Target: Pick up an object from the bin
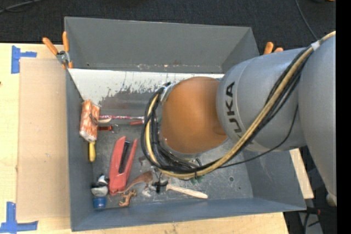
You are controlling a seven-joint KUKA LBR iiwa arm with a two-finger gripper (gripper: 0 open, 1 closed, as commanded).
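Orange wrist cover [189, 115] masks gripper [158, 184], lower middle of frame, above brown twisted scrap [138, 178]. Pale wooden stick [186, 191] just right, red cutter [122, 164] left. Gripper opening: cannot tell. Step, likely: positioning for grasp. Next: close on 1 item, lift clear.

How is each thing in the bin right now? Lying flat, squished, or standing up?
Grey metal bin: open on top, scratched inside.
Small orange-and-white paint roller: lying by the left wall.
Its short yellow plastic handle: lying flat, just below the sleeve.
Long red plastic tool with black strip: lying flat, strip facing up.
Small blue round cap: resting in the near left corner.
Thin pale wooden stick: lying flat near the front wall.
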